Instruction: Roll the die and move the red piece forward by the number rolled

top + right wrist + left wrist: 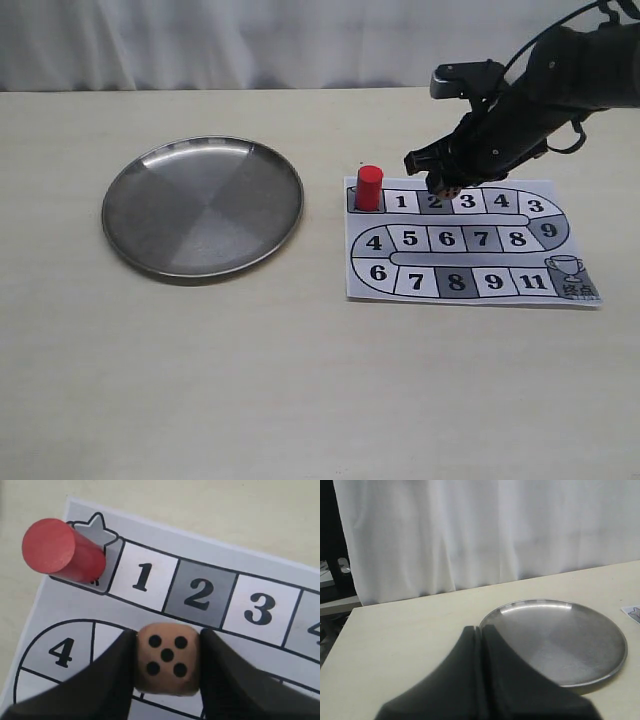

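Note:
The tan die (167, 656) is clamped between my right gripper's (167, 660) two black fingers, its five-pip face toward the wrist camera. It hangs just above the paper game board (470, 245), over the squares near 2 and 3. In the exterior view the right gripper (443, 186) hovers over the board's top row, and the die barely shows. The red piece (369, 187) stands upright on the star start square left of square 1; the right wrist view shows the red piece (60, 550) too. My left gripper (481, 630) is shut and empty, away from the board.
A round steel plate (203, 205) lies on the table left of the board, also seen as the steel plate (560, 640) beyond the left gripper. A white curtain (485, 530) hangs behind the table's far edge.

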`<state>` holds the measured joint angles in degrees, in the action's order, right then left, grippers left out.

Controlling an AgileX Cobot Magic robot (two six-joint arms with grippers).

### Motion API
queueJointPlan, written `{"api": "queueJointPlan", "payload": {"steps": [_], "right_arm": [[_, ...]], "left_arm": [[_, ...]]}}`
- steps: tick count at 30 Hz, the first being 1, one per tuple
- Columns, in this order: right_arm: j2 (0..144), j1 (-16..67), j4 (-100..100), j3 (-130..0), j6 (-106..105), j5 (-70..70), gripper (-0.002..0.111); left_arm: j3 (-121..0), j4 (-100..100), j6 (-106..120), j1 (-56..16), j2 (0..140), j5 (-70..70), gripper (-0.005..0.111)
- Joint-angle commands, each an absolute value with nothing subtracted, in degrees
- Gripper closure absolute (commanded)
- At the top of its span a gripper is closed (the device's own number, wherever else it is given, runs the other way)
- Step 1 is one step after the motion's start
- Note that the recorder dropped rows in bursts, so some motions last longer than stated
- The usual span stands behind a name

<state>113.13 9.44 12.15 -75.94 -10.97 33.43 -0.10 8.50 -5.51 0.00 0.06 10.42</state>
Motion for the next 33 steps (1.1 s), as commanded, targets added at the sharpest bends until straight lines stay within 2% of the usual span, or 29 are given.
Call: {"api": "queueJointPlan", "payload": {"steps": [1,4,11,15,27,29,33], "right_arm": [[112.61,9.43,10.94,-75.8,-11.33,32.33,0.101],[112.61,9.43,9.3,-75.8,-10.64,32.33,0.087],[112.61,9.43,9.4,-75.8,-7.25,31.11,0.038],[112.61,9.43,9.4,-75.8,-7.25,31.34,0.025],[112.61,9.43,9.4,-75.8,-8.72,31.34,0.026],[112.07,9.16,9.29,-76.56,-10.84,32.76,0.036],[108.82,7.71,9.4,-79.7,-11.15,39.29,0.077]], "left_arm": [[0.0,8.28,-5.64,-0.03,0.0,9.93,0.107],[0.0,8.28,-5.64,-0.03,0.0,9.93,0.107],[0.0,8.28,-5.64,-0.03,0.0,9.93,0.107],[0.0,8.28,-5.64,-0.03,0.0,9.93,0.107],[0.0,8.28,-5.64,-0.03,0.0,9.93,0.107],[0.0,8.28,-5.64,-0.03,0.0,9.93,0.107],[0.0,8.28,-5.64,-0.03,0.0,9.93,0.107]]}}
